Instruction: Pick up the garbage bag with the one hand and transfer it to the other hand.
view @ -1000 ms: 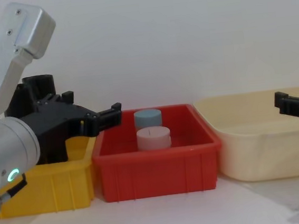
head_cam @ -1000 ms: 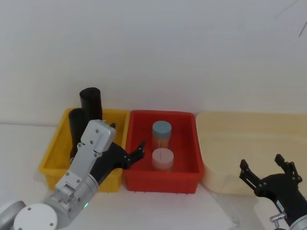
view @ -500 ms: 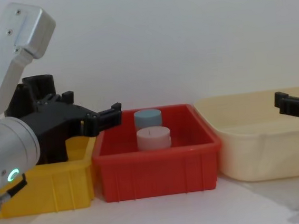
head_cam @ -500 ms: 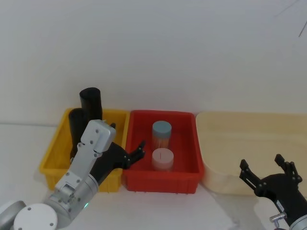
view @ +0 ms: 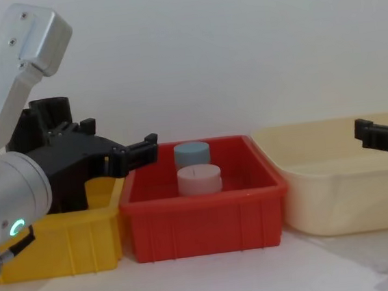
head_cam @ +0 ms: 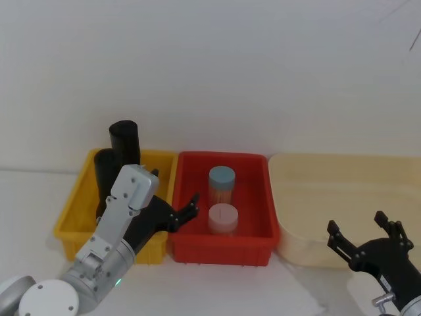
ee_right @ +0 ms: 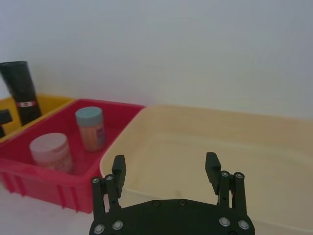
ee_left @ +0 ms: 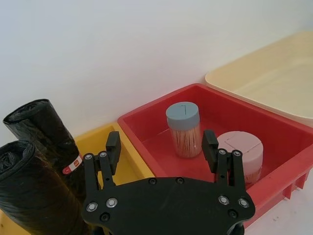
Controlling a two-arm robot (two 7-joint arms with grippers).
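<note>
The garbage bag [head_cam: 104,172] stands upright in the yellow bin [head_cam: 72,212], toward its back left part. It is a plain black roll. Just behind it stands a taller black roll [head_cam: 125,139] with a small red-and-white sticker, reaching up against the wall [head_cam: 230,79].

The wall is plain white and closes off the scene right behind the bins. The table [head_cam: 230,289] is white too, and its front strip lies bare below the bins.

Three bins sit in a row along the wall, touching or nearly so. The yellow bin is on the robot's left, the red bin [head_cam: 223,251] in the middle and a wide cream tub [head_cam: 342,178] on the right. The red bin holds a clear jar with a blue lid [head_cam: 222,181], packed with thin pale sticks. Just in front of it is a low round container with a pale lid [head_cam: 223,219].

The left gripper [ee_left: 161,141] hangs over the front right part of the yellow bin, fingers pointing toward the red bin. Its jaws are spread wide and grip nothing. The garbage bag is just beside it, apart from the nearer finger.

The right gripper [head_cam: 357,225] hovers at the front rim of the cream tub. Its jaws are also spread wide, with nothing between them.
</note>
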